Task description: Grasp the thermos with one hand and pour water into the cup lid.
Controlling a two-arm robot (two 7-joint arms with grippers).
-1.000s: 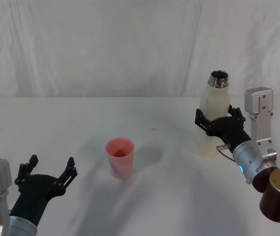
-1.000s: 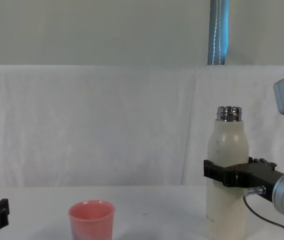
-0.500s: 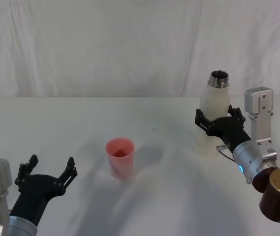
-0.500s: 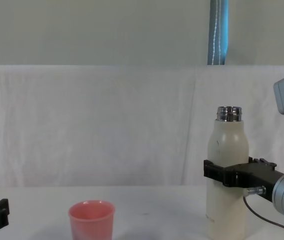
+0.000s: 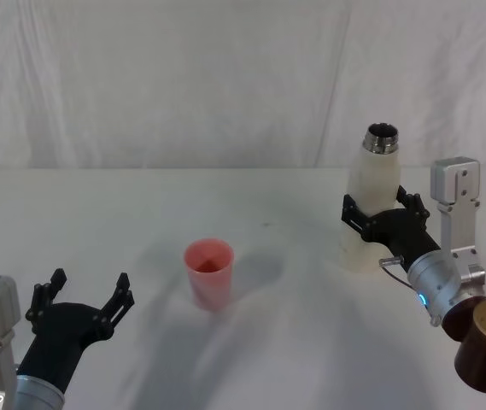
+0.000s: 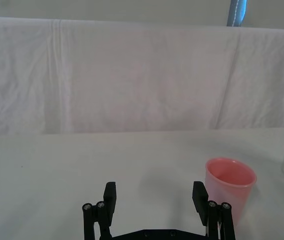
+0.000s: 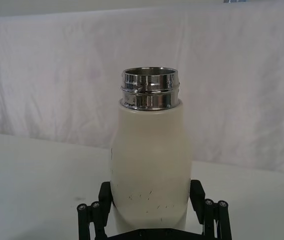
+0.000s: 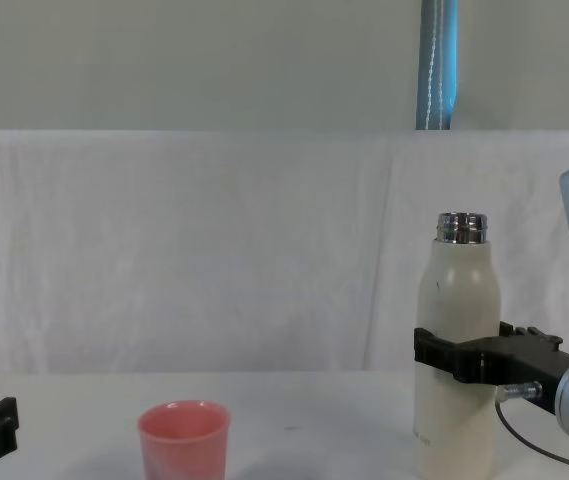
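White-draped counter [image 5: 251, 342]: right gripper [image 5: 383, 220] jaws clasp the upright thermos [image 5: 372, 198]; left gripper [image 5: 82, 299] gapes empty near the pink cup lid [image 5: 208, 273]

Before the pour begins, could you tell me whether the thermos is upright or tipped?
Upright: the thermos stands vertical on the table, open silver neck up, the right gripper around its middle.

Both black two-jaw grippers, right [image 5: 383, 209] and left [image 5: 82, 295], have small screws at the finger pivots, and behind the right jaws come a silver wrist with a blue light, a thin cable and a brown cylindrical joint.
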